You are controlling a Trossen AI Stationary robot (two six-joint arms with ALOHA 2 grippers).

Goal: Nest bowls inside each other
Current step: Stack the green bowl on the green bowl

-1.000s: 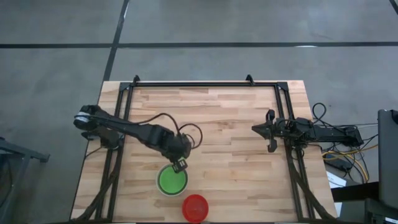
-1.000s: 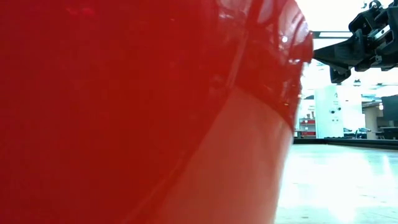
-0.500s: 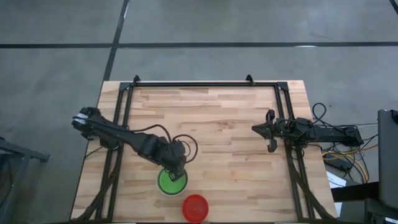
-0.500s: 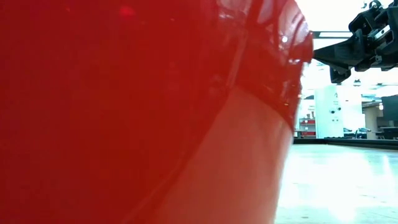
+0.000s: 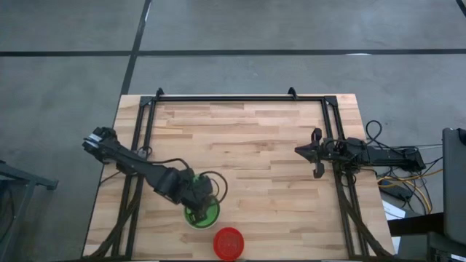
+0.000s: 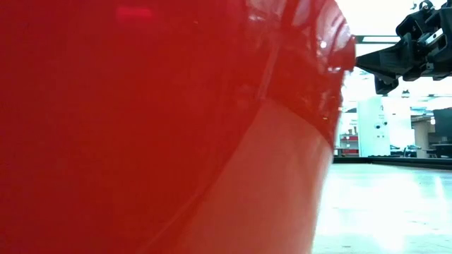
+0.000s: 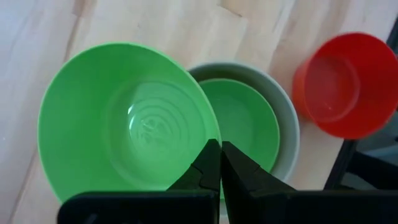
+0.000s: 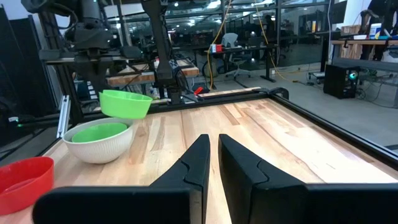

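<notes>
**Operator:** While the overhead picture is up, report the left tool (image 5: 204,206) and its load.

**Technician:** It sits at the lower centre-left of that picture, above the stack. Its fingers (image 7: 210,163) are clenched on the rim of a green bowl (image 7: 127,121). In the right wrist picture that bowl (image 8: 125,103) hangs clear of the counter (image 5: 247,145), slightly tilted, above and just beside the white bowl (image 8: 99,142).

**Operator:** Contents of the white bowl?

**Technician:** A second green bowl (image 7: 241,121) is nested inside it. In the left wrist picture the white rim (image 7: 288,126) shows as a ring around that green one, and the held bowl overlaps one side of the ring. Whether a further bowl lies under the nested one cannot be told.

**Operator:** Location of the red bowl?

**Technician:** It stands upright at the bottom centre of the overhead picture (image 5: 228,242), near the counter's edge, close beside the white bowl but apart from it. In the table-level picture its wall (image 6: 162,127) fills the left two thirds of the frame.

**Operator:** Status of the right tool?

**Technician:** The right tool (image 5: 313,153) waits at the centre right of the overhead picture, well apart from the bowls. Its two fingers (image 8: 196,163) stand nearly together with a narrow gap between them, grasping nothing.
</notes>
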